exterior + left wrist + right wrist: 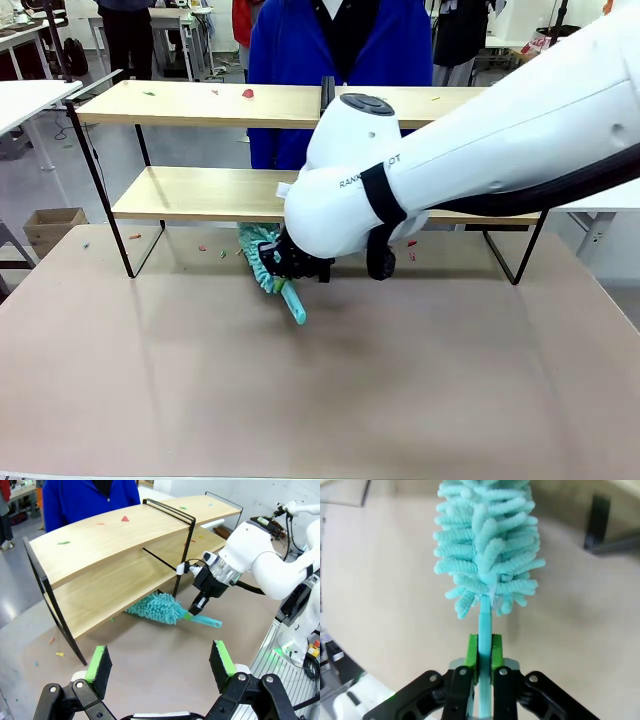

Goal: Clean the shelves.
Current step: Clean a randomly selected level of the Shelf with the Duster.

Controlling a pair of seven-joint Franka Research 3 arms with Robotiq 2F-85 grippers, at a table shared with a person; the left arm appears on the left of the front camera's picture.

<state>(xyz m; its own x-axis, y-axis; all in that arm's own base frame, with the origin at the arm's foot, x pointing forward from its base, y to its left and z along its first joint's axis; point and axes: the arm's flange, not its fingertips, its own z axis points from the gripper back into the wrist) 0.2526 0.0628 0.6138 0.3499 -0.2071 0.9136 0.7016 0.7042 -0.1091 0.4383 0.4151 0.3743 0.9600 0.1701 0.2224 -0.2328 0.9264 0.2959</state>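
Ok, risk first: right end effector (485, 647) has both green pads closed on the thin handle of a fluffy teal microfibre duster (487, 545). Narrow grip, so handle could twist or slip if head snags the black frame. Bulky wrist sits just beside lower board of the two-tier light-wood shelves w/ black metal frame (190, 195); a bump could shove the rack. Shelves stand at far side of tan bench (320, 400), small red scrap (247, 93) on top board. Pose: right arm reaches across middle, wrist low, duster head under lower board. Left end effector (161, 662) open, empty, hovering well back.
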